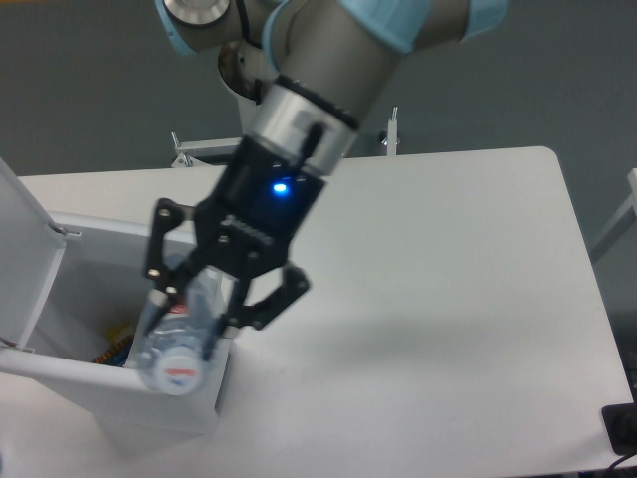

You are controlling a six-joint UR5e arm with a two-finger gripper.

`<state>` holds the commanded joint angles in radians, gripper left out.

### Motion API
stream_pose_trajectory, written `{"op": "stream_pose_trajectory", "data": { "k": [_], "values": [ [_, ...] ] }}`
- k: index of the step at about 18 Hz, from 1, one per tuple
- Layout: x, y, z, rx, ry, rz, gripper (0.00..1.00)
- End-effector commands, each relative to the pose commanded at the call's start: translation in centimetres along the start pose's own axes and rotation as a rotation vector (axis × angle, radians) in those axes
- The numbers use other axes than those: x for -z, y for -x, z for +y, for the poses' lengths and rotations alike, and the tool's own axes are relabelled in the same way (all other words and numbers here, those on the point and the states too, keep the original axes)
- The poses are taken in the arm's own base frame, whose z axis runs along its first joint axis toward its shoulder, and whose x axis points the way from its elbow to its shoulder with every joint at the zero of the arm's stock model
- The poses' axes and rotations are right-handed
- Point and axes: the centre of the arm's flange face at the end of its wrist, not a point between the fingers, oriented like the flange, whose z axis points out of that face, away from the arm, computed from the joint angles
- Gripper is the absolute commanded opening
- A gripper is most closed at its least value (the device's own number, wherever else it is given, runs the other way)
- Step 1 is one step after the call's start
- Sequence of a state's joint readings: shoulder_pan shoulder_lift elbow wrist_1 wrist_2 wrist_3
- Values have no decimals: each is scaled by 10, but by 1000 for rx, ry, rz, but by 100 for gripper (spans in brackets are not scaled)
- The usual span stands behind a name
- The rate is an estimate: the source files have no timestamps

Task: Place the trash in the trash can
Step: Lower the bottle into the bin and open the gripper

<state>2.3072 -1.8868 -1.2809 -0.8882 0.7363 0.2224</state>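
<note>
The fingers (189, 314) pinch the clear bottle (177, 339) across its body, cap end toward the camera (a red-and-white mark shows there, too blurred to read). The bottle hangs tilted over the bin's (119, 403) right front corner, partly inside the open top. Left of the fingers the bin's white lid (22, 239) stands raised. Right of them the white surface (448, 299) lies wide and smooth.

Bottle (177, 344): clear plastic, white cap with a red mark. Trash can (60, 373): white, lid white. Gripper (189, 324): black, one blue light glowing above it. Arm (318, 60): grey with light-blue joint caps. Tabletop (448, 299): plain white. Wall behind: dark grey.
</note>
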Motion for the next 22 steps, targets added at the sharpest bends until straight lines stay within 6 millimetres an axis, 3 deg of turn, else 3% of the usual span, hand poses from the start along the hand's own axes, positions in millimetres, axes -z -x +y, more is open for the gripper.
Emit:
{"op": "stream_pose_trajectory", "data": {
  "k": [5,7,13,14,18,22],
  "values": [
    [-14,-15,2,-17,15,21,51],
    [-30,-27,6,-28,36,42,51],
    [-56,-36,27,-153,74,77,65],
    [-58,-37,30,-176,77,81,73],
    [-57,-38,33,-216,79,82,76],
    [-58,-36,36,-210,82,81,85]
  ]
}}
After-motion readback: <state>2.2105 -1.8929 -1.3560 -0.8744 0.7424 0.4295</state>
